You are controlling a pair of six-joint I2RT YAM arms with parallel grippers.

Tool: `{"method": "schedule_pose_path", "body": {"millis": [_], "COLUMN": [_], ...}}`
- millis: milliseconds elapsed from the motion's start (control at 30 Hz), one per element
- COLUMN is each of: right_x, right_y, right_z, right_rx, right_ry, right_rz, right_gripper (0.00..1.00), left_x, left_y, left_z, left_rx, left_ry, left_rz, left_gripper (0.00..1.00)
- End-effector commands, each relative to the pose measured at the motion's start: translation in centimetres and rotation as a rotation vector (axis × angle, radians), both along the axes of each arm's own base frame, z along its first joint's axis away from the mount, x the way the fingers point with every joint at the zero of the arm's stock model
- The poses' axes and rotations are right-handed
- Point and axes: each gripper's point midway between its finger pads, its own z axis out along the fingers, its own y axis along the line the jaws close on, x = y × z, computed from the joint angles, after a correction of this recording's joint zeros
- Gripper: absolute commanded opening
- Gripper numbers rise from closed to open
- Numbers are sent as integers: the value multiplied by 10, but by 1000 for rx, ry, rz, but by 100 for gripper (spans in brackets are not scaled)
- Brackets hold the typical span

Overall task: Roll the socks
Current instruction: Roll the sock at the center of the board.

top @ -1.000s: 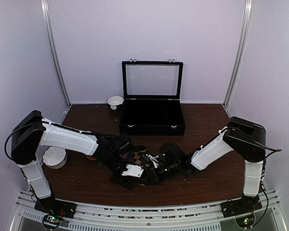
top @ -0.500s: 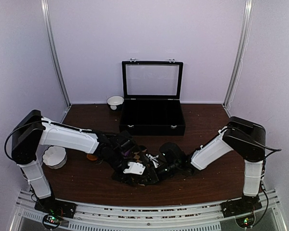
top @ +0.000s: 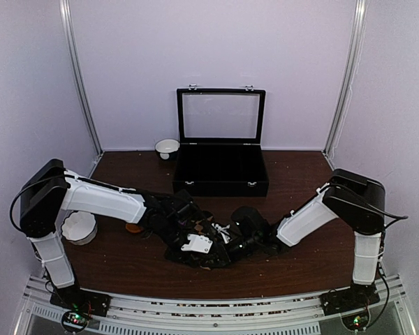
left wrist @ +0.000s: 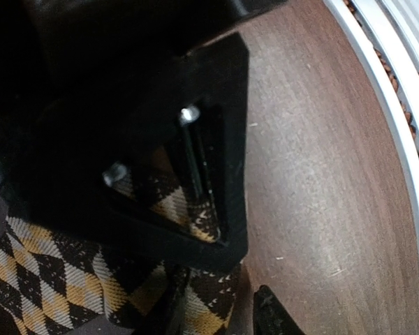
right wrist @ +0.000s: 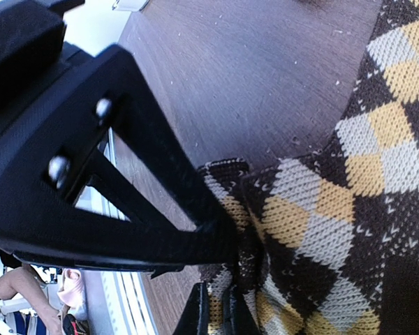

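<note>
Argyle sock (right wrist: 321, 223) between tips of right pincer (right wrist: 220, 271)

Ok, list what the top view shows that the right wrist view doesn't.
Only the top view: the open black case at the back, plus the left arm and right arm whole. Only the right wrist view: the fingers pinching the argyle sock at its edge, diamonds clear. Both: the brown table and that sock, which is only a dark heap from above.

Sock (right wrist: 321, 223) on table (top: 300, 174), before case (top: 220, 171); bowl (top: 79, 227) left.
</note>
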Motion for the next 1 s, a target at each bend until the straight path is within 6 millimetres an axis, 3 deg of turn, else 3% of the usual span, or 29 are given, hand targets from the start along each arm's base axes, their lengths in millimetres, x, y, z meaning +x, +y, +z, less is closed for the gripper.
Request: {"method": "schedule_pose_path", "body": {"millis": [0,133,367,633,767,967], "right_x": [-25,-25,-22,-19,-18,-18], "right_y": [-50,-51,-49,-40,-34,-32], "right_z": [-73,-74,-71,-58,-47,-40], "right_rx": [-280,-283,-280,-213,-143,-89], "right_ry": [139,139,132,136,164,172], "right_rz": [-14,-16,-19,-34,-60,-82], "right_gripper": [0,0,0,0,1,6], "left_x": [12,10,1,5,6,-7], "left_y": [-6,-5,2,-1,3,13], "left_z": [8,16,-9,-21,-31,-43], "left_rx": [-23,-24,46,62,94,163], "left_ry": [-51,-53,7,10,9,129], "left_rz": [38,18,0,19,20,11], "left_gripper": [37,39,31,24,13,0]}}
